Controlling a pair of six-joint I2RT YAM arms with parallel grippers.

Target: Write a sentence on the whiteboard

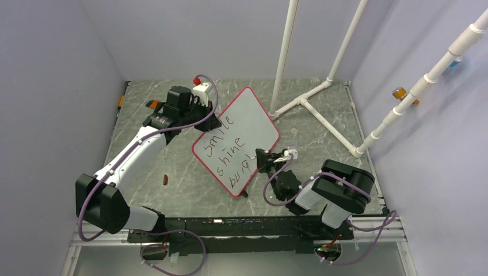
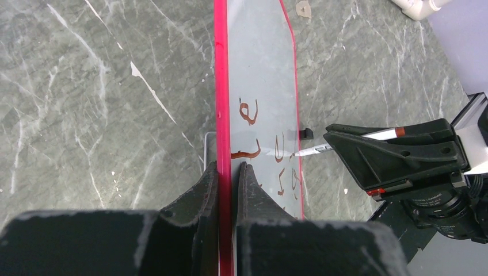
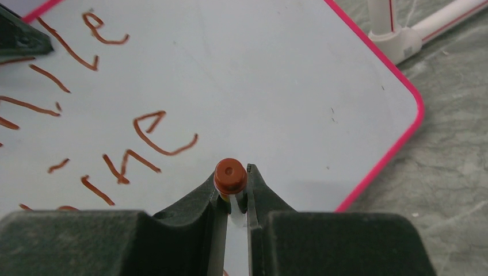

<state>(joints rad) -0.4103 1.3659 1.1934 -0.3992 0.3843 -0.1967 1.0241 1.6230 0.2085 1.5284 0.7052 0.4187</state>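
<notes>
Two grips share the job: my left gripper (image 2: pixel 231 167) clamps the red rim of the whiteboard (image 1: pixel 244 123) at its ten o'clock edge, propping it tilted mid-table, so my right gripper (image 3: pixel 235 183), pinching the marker (image 3: pixel 230 177), reaches the sentence (image 1: pixel 229 150) from four o'clock.

The left gripper (image 2: pixel 230 168) was clamped on the whiteboard (image 2: pixel 259 69), arm extended; the right gripper (image 3: pixel 233 172) was closed on a marker (image 2: pixel 311 151).

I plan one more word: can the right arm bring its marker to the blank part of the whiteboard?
Probably yes. The right pincer holds the marker at the whiteboard, and nothing lies between it and the blank area; the left pincer clamps the opposite edge.
</notes>
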